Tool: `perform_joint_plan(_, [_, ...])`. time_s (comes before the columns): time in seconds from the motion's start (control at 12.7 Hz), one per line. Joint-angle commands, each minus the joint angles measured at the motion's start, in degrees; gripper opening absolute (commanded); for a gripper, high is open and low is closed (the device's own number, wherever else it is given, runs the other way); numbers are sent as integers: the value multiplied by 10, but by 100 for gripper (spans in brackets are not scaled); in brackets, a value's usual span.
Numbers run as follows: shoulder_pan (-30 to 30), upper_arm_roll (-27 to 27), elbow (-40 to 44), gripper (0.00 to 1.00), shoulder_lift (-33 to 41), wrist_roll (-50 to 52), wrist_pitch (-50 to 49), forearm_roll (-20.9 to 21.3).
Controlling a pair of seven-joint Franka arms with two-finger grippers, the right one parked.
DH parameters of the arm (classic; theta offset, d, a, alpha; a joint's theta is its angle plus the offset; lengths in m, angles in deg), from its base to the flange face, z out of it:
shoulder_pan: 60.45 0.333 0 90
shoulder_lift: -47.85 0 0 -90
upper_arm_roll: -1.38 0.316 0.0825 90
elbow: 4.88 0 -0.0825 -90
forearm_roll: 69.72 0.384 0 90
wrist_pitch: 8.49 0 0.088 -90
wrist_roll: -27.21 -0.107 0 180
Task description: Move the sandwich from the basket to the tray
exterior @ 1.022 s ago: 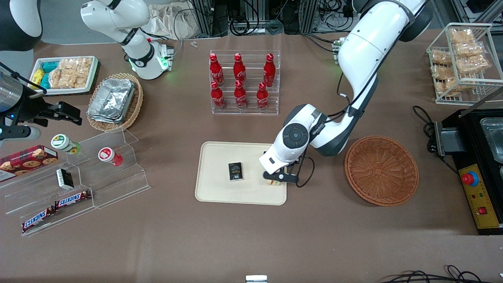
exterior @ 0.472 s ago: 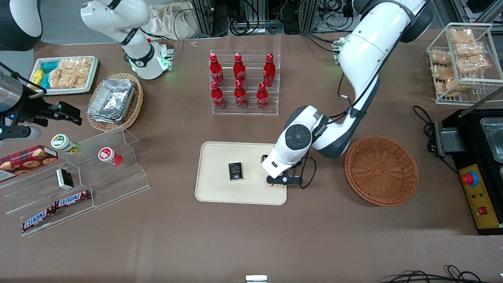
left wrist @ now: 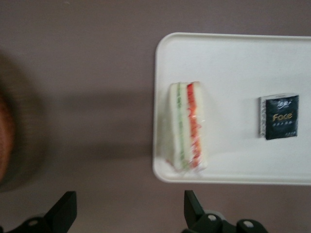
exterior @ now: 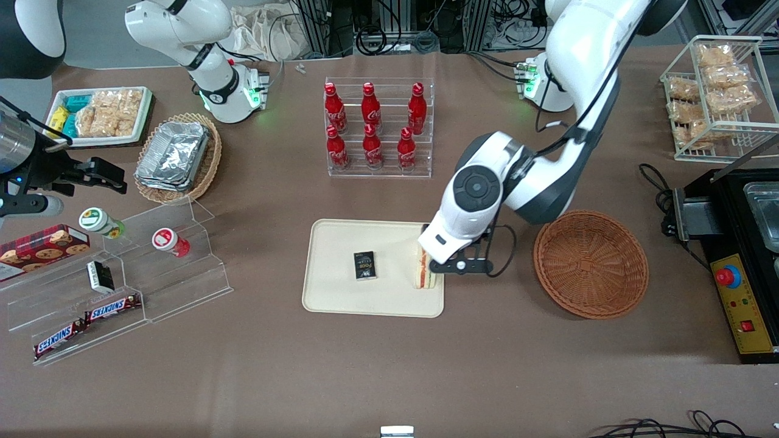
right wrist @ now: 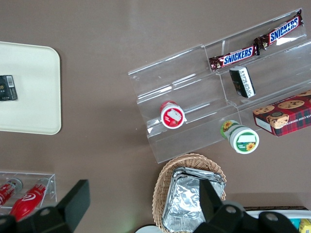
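sandwich: lay on its side on the tray, at the tray's edge toward the basket, filling edge up; nothing touched it.
tray: sat on the worktop, nearer the front camera than the bottle rack; it also carried a small dark packet, well apart from the sandwich.
gripper: hung above the worktop just beside the tray's basket-side edge, clear of the sandwich. in the left wrist view the two fingers stood spread apart with nothing between them, so the gripper was open and empty.
basket: stood toward the working arm's end of the worktop, well apart from the tray; no contents were visible in it.
task progress: judged essentially complete. the sandwich was out of the basket and resting on the tray, released. what remained was, at most, to withdraw the arm.
risk: the sandwich sat close to the tray rim in the left wrist view; a low sweep of the fingers could nudge it off.
change from earlier frames: one second earlier the gripper was low over the tray and covered the sandwich. half a second earlier it had begun to rise. at this moment the wrist was higher and shifted toward the basket, and the sandwich was mostly exposed. the dark packet, tray and basket kept their positions.
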Motion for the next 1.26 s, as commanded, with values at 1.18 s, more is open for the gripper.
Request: perform_joint_plan(1.18, [-2,275,-10,99,156,-296,-190,-67])
